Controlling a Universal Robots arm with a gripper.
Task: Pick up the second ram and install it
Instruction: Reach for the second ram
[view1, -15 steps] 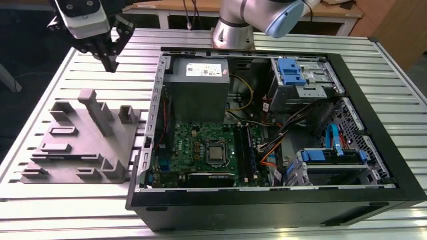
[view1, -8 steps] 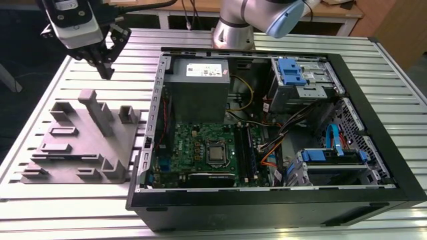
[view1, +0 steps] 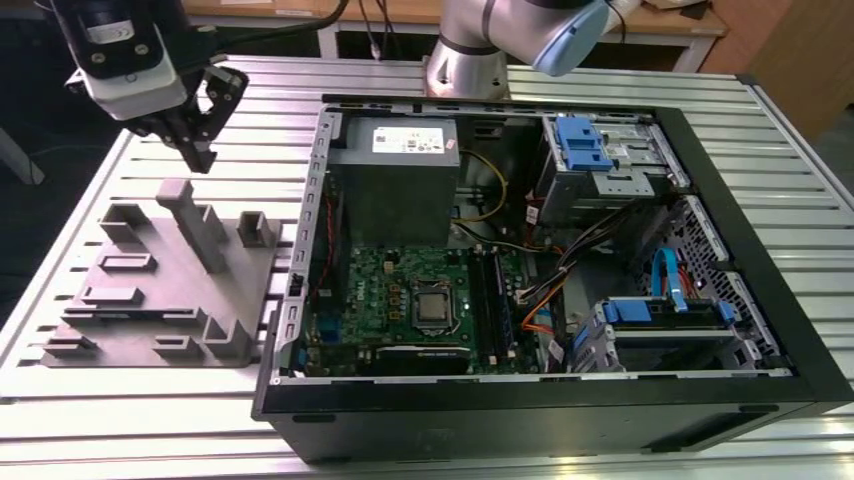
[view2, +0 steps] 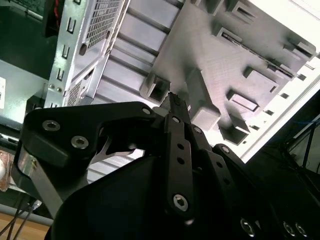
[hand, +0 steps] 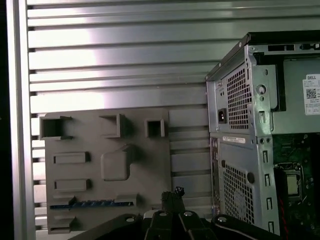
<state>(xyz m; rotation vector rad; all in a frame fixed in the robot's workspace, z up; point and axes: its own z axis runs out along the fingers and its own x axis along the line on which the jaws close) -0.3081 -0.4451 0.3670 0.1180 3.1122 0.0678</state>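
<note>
No print here but the name DELL is clear enough to read. In the exterior view a white label (view1: 411, 140) lies on the grey power supply (view1: 394, 195), at the far end of the open computer case (view1: 787, 330). Its lines of print are too small to make out. In the first wrist view the power supply's label (hand: 311, 94) shows a square code patch beside fine print. A narrow white strip label (hand: 234, 140) runs across the case's perforated rear panel (hand: 239, 190), and its characters are just as unreadable.
</note>
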